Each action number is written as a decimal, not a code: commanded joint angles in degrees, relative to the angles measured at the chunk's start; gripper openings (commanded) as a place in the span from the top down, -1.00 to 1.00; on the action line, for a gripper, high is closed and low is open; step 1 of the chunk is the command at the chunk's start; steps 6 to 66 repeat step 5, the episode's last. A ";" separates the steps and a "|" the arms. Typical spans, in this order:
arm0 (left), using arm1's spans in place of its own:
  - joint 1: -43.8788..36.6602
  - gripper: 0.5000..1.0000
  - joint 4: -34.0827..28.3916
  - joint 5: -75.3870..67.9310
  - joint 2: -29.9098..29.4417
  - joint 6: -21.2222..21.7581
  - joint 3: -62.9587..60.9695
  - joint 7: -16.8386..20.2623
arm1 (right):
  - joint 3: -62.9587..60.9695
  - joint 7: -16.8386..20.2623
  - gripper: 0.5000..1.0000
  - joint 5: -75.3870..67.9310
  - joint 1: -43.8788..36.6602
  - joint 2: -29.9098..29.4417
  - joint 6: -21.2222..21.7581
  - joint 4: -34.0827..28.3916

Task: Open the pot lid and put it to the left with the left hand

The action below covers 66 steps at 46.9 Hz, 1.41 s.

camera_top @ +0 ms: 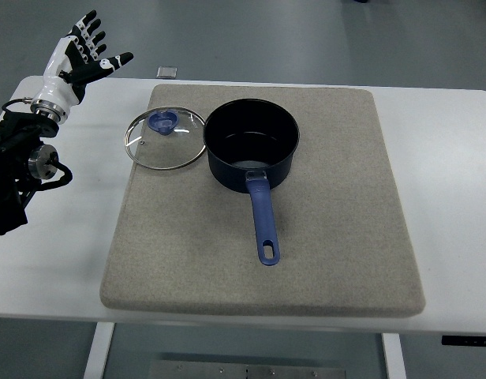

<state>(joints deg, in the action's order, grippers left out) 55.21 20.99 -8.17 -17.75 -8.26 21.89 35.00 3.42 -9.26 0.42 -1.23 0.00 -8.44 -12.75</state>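
Note:
A dark blue pot (251, 142) stands uncovered on the grey mat (322, 237), its blue handle (263, 221) pointing toward the near edge. The glass lid (165, 138) with a blue knob (163, 121) lies flat on the mat just left of the pot, touching or nearly touching its rim. My left hand (85, 49) is raised at the far left corner of the table, well away from the lid, fingers spread and holding nothing. The right arm does not show.
The mat lies on a white table (448, 174). A small grey square object (167, 73) sits at the table's far edge behind the mat. My left arm's dark body (18, 170) fills the left edge.

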 commanded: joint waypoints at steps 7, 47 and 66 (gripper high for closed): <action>-0.02 -0.98 0.19 -0.01 0.00 -0.09 0.00 0.00 | 0.26 -0.32 -0.67 0.20 0.00 0.00 -0.17 0.01; -0.02 -0.98 0.19 -0.01 0.00 -0.09 0.00 0.00 | 0.26 -0.32 -0.67 0.20 0.00 0.00 -0.17 0.01; -0.02 -0.98 0.19 -0.01 0.00 -0.09 0.00 0.00 | 0.26 -0.32 -0.67 0.20 0.00 0.00 -0.17 0.01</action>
